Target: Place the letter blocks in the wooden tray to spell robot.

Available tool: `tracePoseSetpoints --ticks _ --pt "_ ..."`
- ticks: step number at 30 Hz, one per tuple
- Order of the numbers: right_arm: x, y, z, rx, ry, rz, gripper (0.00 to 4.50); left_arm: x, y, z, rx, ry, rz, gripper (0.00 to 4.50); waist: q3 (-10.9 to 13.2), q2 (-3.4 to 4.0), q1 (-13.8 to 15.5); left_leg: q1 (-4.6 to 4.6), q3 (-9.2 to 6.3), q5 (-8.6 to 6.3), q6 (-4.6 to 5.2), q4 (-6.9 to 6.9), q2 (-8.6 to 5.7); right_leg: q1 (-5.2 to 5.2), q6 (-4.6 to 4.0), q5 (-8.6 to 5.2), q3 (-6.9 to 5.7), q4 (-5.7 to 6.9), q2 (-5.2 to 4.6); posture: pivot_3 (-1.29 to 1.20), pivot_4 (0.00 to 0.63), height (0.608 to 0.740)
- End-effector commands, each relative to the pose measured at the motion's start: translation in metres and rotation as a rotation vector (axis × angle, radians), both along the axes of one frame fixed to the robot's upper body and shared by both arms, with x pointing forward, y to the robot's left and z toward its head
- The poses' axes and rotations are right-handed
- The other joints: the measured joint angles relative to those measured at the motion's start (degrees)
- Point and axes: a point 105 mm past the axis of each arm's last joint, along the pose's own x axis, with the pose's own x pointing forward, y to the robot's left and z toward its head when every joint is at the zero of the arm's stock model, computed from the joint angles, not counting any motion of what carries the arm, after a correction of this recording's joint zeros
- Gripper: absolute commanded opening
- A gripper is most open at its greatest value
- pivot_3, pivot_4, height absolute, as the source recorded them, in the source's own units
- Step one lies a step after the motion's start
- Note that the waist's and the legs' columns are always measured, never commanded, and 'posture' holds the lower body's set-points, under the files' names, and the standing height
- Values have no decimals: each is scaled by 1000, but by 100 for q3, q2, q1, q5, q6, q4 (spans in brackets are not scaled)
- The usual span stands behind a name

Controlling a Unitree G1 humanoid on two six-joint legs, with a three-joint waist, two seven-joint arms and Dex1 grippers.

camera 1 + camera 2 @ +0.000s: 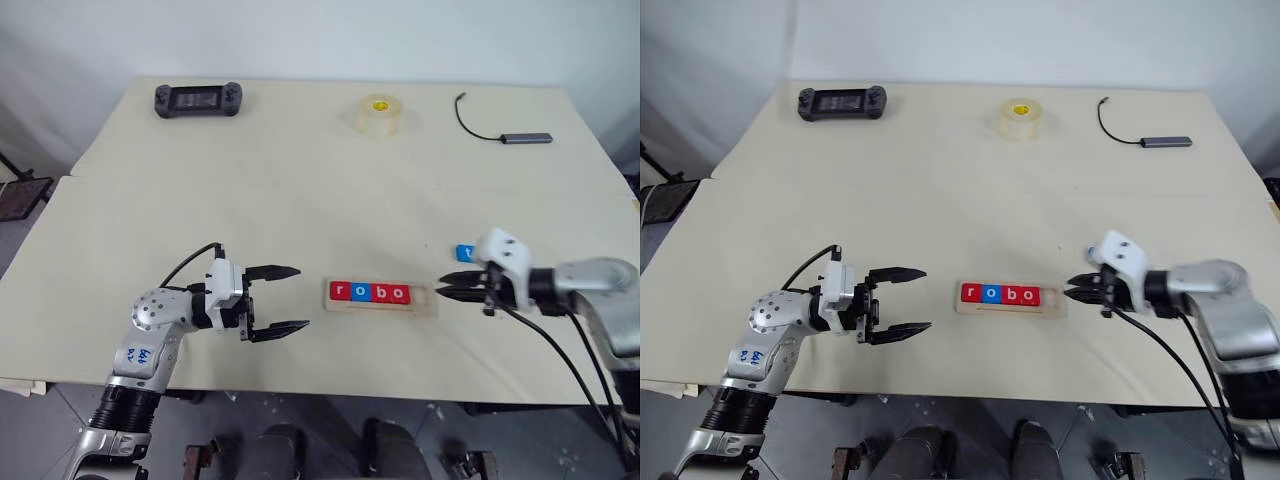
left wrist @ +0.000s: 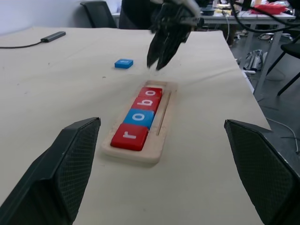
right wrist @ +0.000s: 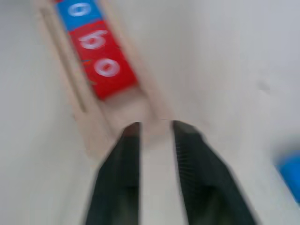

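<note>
**Four tiles seated, the blue one out on the table**

At about eight o'clock on the cream table (image 1: 300, 180), the left gripper (image 1: 278, 301) hangs level with its two black fingers spread wide and nothing between them, aimed toward the tray. Just past it, near six o'clock, lies the long pale wooden tray (image 1: 381, 294) with rounded corners. Four flat square letter blocks (image 1: 370, 292) sit in it touching edge to edge: red r, blue o, red b, red o. The slot at the tray's right end is bare wood. Right beside that end, at about four o'clock, the right gripper (image 1: 455, 286) points down at the tray, its fingers slightly parted and gripping nothing. A small blue tile (image 1: 464, 253) lies on the table just behind that gripper, apart from the tray.
</note>
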Motion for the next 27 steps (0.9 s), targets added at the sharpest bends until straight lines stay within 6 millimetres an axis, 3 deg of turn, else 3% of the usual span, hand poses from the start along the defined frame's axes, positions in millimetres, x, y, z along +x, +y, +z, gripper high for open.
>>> tracePoseSetpoints --ticks 1,7,8,13,16,22,24,27 --pt "-17 -19 18 75 -154 -102 2263 0 -2 4 -5 -29 -12 4500 0 0 -2 0 4 0 0 1 -1 0 1 0 4 0 0 0 150 740" --pt "-58 -40 4 185 -249 -316 4345 9 -2 6 -37 -28 16 4500 -1 1 -15 6 6 0 0 0 0 4 1 1 5 6 2 0 150 740" --pt "-62 -43 2 203 -271 -357 4485 9 -3 6 -40 -29 17 4500 -1 1 -27 9 9 0 1 0 -1 4 2 1 12 7 2 0 150 740" --pt "-70 -53 -8 265 -344 -489 4485 13 -4 7 -42 -32 17 4500 -2 3 -44 29 22 1 0 -1 1 6 2 1 31 21 6 0 150 740" --pt "-68 -47 -12 276 -331 -461 4485 14 -5 7 -40 -37 14 4500 -2 3 -39 29 22 1 1 -1 0 5 1 1 34 24 6 0 150 740" --pt "-35 -41 3 298 -282 -462 4485 14 -6 8 -39 -44 14 4500 -3 4 -61 31 22 3 3 0 2 3 0 0 38 27 6 0 150 740" --pt "-13 -47 -2 259 -153 -561 4485 13 -5 7 -38 -47 19 4500 -3 4 -55 29 22 3 3 0 2 2 0 0 38 27 4 0 150 740" --pt "4 -54 -3 179 -29 -668 4485 12 -4 6 -37 -50 26 4500 -3 4 -56 25 21 4 5 3 1 -5 -4 -2 40 25 -1 0 150 740"
